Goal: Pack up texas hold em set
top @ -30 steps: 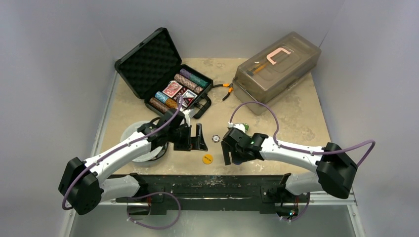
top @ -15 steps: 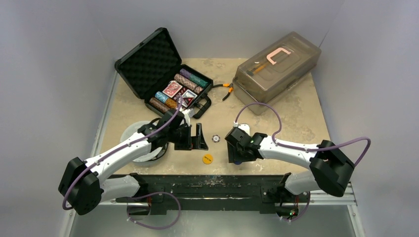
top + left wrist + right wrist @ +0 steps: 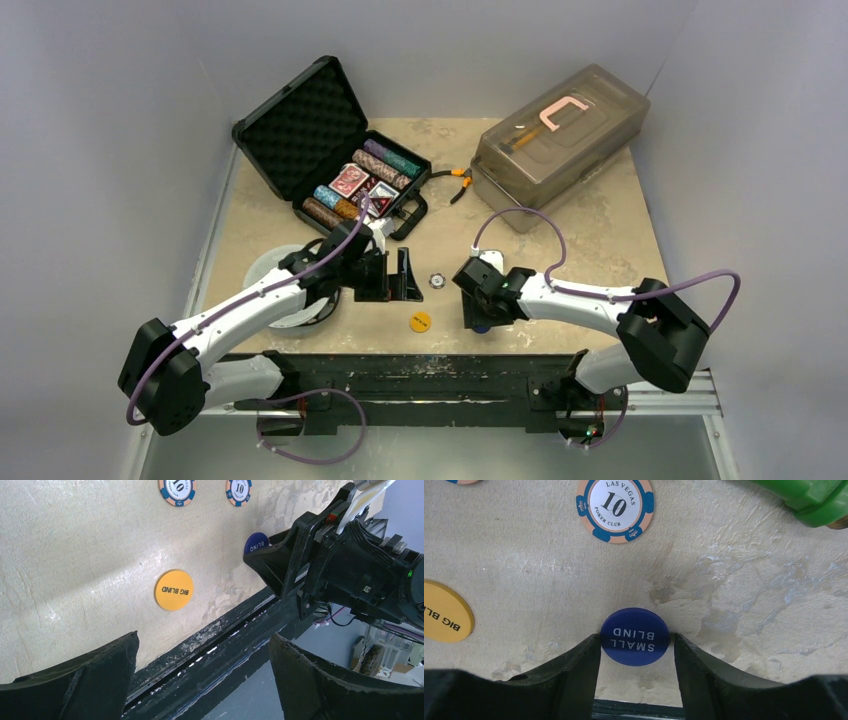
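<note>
Right tool (image 3: pixel 636 639) has narrowed around the blue round plastic "small blind" button (image 3: pixel 634 630) at the desk's (image 3: pixel 734 550) near edge, grip unclear; likely light, slick: pinch its rim.

We see a beige counter (image 3: pixel 600 240), its surface mottled and worn, with paler scuffed patches and fine cracks that show clearly in the wrist views. Plain grey-white panels close it in: a back wall (image 3: pixel 450 40), a left wall (image 3: pixel 90 150) and a right wall (image 3: pixel 760 150) (all bare and matte). A thin metal strip (image 3: pixel 205 250) runs along the counter's left side, and a black rail (image 3: pixel 430 372), flecked with pale dust, runs along the near edge. Below it lies a grey floor (image 3: pixel 450 450). The light is soft and even, and we find only faint shadows.
</note>
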You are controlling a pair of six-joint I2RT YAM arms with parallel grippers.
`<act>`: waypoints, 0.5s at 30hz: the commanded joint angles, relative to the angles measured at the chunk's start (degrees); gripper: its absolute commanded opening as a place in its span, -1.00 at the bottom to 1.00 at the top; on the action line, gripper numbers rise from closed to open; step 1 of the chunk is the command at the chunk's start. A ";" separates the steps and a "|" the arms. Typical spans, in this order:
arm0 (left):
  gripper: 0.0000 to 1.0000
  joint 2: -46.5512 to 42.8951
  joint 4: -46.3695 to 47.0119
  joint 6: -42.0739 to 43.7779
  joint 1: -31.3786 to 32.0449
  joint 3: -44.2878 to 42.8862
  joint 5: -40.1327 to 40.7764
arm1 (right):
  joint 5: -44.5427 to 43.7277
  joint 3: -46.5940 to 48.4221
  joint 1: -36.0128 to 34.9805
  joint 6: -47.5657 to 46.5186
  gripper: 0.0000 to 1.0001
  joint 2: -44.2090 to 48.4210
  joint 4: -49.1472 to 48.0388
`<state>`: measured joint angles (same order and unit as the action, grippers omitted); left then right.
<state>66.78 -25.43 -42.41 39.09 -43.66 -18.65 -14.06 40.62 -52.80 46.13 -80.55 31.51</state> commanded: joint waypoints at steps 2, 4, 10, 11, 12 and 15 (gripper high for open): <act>0.96 -0.13 1.52 0.49 0.04 -0.99 0.63 | -3.09 -0.64 0.16 1.11 0.02 -0.91 -0.53; 0.96 0.07 1.57 0.49 0.04 -0.99 0.79 | -3.16 -0.46 0.15 0.90 -0.01 -1.54 -0.59; 0.96 0.23 1.14 0.36 0.07 -1.59 1.00 | -3.97 -0.41 -0.20 0.81 -0.10 -1.87 -1.41; 0.96 0.30 1.09 0.28 0.03 -1.70 1.03 | -4.07 -0.23 -0.25 0.55 -0.14 -1.56 -1.60; 0.95 0.42 1.22 0.00 -0.02 -1.69 0.99 | -4.03 -0.28 -0.29 -0.09 -0.16 -0.99 -2.51; 0.95 1.47 2.64 -0.78 -0.42 -1.76 -0.71 | -3.27 -0.35 -0.32 -1.54 -0.24 1.64 -4.89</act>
<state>67.07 -25.34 -42.46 39.07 -43.66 -18.06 -15.81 40.62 -52.97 45.84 -80.71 31.11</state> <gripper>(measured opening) 0.977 0.444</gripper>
